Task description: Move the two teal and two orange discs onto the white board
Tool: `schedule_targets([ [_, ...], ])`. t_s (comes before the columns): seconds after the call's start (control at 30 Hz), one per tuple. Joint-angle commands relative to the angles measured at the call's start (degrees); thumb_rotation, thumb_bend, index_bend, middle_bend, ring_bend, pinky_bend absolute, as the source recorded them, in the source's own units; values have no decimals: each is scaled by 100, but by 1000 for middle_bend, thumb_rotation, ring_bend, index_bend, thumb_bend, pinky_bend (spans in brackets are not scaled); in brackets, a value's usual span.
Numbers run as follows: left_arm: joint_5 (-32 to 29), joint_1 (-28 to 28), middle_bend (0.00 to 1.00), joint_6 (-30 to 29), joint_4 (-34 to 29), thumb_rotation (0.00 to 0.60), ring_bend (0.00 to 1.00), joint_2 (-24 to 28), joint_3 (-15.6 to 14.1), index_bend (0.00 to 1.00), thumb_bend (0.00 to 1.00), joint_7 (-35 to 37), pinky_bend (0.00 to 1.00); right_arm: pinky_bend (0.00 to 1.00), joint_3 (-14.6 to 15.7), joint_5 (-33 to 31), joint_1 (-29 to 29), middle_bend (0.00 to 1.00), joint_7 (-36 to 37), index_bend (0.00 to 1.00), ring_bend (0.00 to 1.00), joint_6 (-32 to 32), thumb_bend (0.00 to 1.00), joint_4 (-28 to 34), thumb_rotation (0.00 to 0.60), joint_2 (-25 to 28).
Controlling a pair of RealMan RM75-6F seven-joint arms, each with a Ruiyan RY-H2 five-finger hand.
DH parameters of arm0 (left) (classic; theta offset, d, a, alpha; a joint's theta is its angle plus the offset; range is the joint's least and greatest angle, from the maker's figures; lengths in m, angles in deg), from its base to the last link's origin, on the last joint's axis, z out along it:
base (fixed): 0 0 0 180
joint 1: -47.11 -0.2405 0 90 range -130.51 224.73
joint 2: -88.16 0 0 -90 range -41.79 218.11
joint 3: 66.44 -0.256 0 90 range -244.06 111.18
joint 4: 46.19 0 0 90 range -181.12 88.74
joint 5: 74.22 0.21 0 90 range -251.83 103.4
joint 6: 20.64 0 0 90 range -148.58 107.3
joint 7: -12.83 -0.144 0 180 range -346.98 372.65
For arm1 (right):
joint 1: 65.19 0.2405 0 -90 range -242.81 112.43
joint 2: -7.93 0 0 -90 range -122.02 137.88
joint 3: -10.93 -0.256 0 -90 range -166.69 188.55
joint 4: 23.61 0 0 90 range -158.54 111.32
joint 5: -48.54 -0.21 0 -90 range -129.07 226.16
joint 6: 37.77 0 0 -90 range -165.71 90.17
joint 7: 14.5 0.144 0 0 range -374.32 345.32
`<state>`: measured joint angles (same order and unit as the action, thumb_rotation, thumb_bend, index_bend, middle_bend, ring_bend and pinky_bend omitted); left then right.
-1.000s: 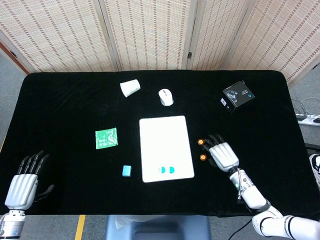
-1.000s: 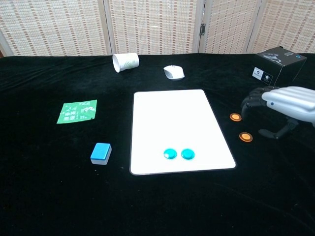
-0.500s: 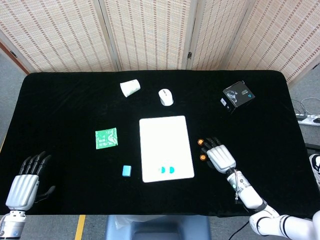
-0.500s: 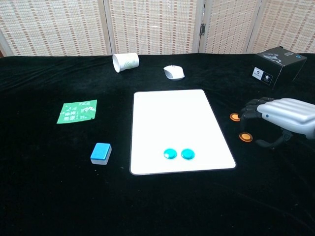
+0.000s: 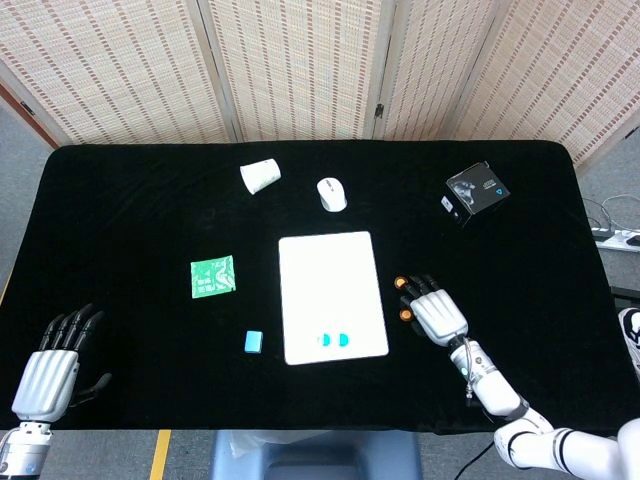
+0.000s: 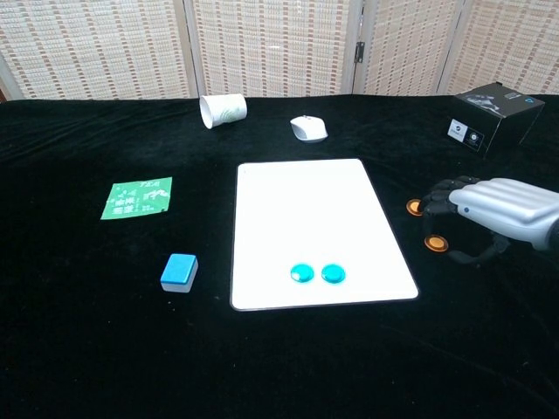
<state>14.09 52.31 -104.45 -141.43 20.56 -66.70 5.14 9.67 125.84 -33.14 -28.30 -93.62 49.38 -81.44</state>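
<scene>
The right hand (image 6: 493, 202) is down at table level, fingers spread and apparently empty, fingertips just beside both orange discs (image 6: 436, 243) (right of the white board (image 6: 306, 209)); left hand (image 5: 48, 372) is raised far off, lower left.

Teal discs (image 6: 317, 273), white board (image 6: 306, 209)

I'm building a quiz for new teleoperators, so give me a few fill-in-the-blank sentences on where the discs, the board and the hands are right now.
1. The two teal discs lie on the white ______.
2. The two orange discs lie on the black cloth, to the ______ of the white board in the chest view.
3. The hand reaching toward the orange discs is the robot's ______ hand.
4. The left hand holds ______.

Missing words: board; right; right; nothing
</scene>
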Motion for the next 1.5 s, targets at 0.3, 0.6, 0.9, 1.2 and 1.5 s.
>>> schedule_targets([
  [0.3,-12,6,8,12,43,600,35,-17,2,96,278,15,0,0,-67,-17,-14,239,-59,474,18,-21,474,-77,600,-100],
  [0.6,-22,4,8,20,77,600,35,-29,-5,96,278,52,0,0,-143,119,-50,245,-37,489,23,-246,475,90,600,0],
  [0.9,5,7,8,-8,55,600,35,-11,3,95,278,61,0,0,-367,264,221,236,-215,489,21,-186,475,839,600,252],
  [1.2,-43,-14,8,-14,71,600,35,7,5,96,278,84,0,0,-800,-191,965,167,-829,489,0,540,475,982,600,-282],
  [1.5,-102,-27,8,18,149,600,35,-17,3,96,278,137,0,0,-1083,-856,1451,144,-1201,488,0,887,475,295,600,-960],
])
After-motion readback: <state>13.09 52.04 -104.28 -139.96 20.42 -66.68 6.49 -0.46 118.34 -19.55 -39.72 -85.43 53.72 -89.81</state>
